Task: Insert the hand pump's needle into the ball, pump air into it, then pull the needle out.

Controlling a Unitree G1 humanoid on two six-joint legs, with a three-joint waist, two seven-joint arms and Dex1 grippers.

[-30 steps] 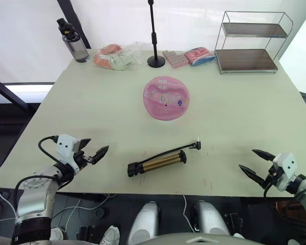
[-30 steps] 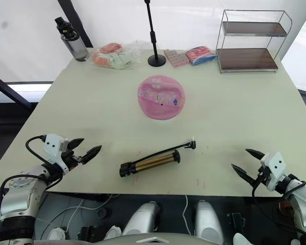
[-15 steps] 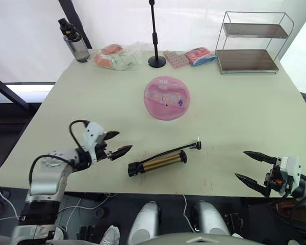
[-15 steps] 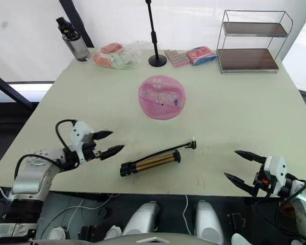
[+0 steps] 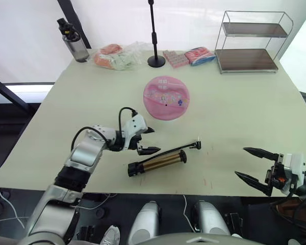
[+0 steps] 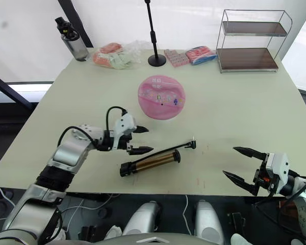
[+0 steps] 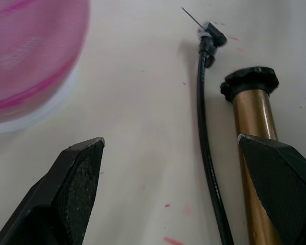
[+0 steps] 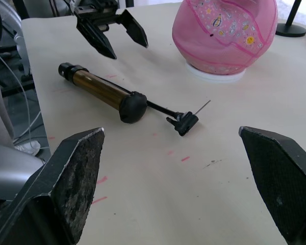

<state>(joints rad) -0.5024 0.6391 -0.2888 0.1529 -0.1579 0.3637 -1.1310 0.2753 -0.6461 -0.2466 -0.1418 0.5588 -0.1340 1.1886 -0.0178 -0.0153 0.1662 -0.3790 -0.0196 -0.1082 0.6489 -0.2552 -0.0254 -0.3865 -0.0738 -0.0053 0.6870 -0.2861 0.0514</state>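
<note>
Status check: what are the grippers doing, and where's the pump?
Left gripper open, above the pump's hose. Right gripper open, empty, at the table's near edge. Pump flat on table, needle free, ball untouched. Nothing between them.

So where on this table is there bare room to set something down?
Bare: the table's right side, between the ball, the wire shelf and the right claw; also the left side below the water bottle. Crowded: the back edge's packets and stand, and around the hand pump beside the left claw.
</note>
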